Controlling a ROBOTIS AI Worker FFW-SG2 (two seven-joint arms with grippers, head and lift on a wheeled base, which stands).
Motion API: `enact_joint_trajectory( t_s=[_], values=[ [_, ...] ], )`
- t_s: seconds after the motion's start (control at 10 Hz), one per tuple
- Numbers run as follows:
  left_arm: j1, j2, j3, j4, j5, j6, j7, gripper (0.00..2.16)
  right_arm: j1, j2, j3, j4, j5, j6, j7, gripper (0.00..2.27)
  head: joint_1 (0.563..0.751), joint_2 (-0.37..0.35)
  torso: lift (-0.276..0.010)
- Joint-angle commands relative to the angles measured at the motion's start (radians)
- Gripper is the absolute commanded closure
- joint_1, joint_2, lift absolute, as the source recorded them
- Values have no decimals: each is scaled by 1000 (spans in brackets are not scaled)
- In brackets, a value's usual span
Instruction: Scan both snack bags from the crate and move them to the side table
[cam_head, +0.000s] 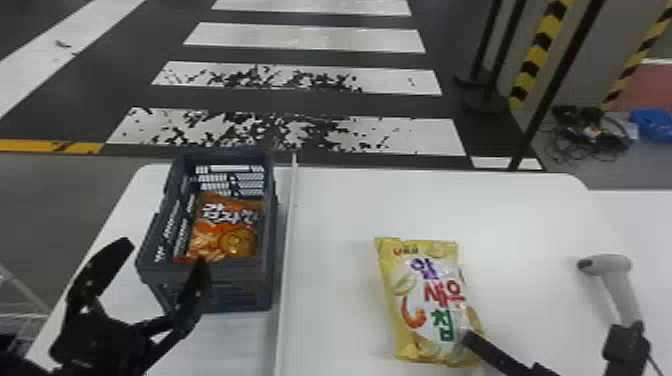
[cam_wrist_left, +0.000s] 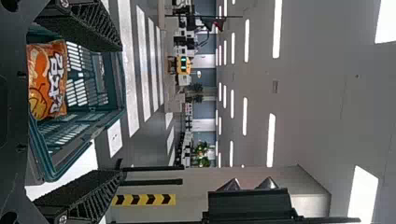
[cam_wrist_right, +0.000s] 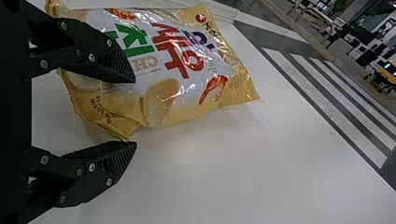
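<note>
Yellow snack bag (cam_head: 425, 295) on the tabletop (cam_head: 340, 210), probably light and soft
Likely slick, crushable inside: pinch its near end gently, where the right claw (cam_wrist_right: 135, 112) stands spread. Left claw (cam_head: 165, 252), also spread, is near the crate (cam_head: 235, 295) holding the orange bag (cam_head: 225, 230).

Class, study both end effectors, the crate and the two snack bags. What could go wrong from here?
The open right end effector has one finger over the yellow shrimp chip bag, the other past its edge; closing there might pinch only a corner, and the bag could slip.

The open left end effector is by the crate's near end; going in, it might bump the crate.

The orange snack bag lies inside the crate's walls, which could snag it during lifting.
</note>
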Motion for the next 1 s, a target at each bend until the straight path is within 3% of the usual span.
enact_joint_trajectory(
  t_s=[0.0, 0.1, 0.3, 0.4, 0.6, 0.9],
  values=[
    [-3, 1, 0, 10, 10, 0, 1, 60, -11, 1, -19, 32, -20, 12, 24, 1970, 695, -20, -99],
    [-6, 1, 0, 14, 13, 0, -1, 60, -18, 1, -32, 55, -60, 12, 29, 2250, 695, -18, -99],
    [-8, 0, -2, 20, 14, 0, -1, 60, -34, 1, -56, 92, -98, 12, 143, 2246, 695, -12, -99],
    [-8, 0, 0, 20, 14, 0, -1, 63, -35, 1, -70, 96, -132, 12, 153, 2246, 695, -4, -99],
    [-8, 1, 0, 20, 17, 0, -1, 63, -37, 2, -94, 60, -150, -19, 127, 2246, 695, -11, -99],
    [-8, 3, 0, 19, 19, -3, -1, 63, -75, -28, -94, -66, 23, -77, 15, 2246, 695, -61, -99]
  ],
)
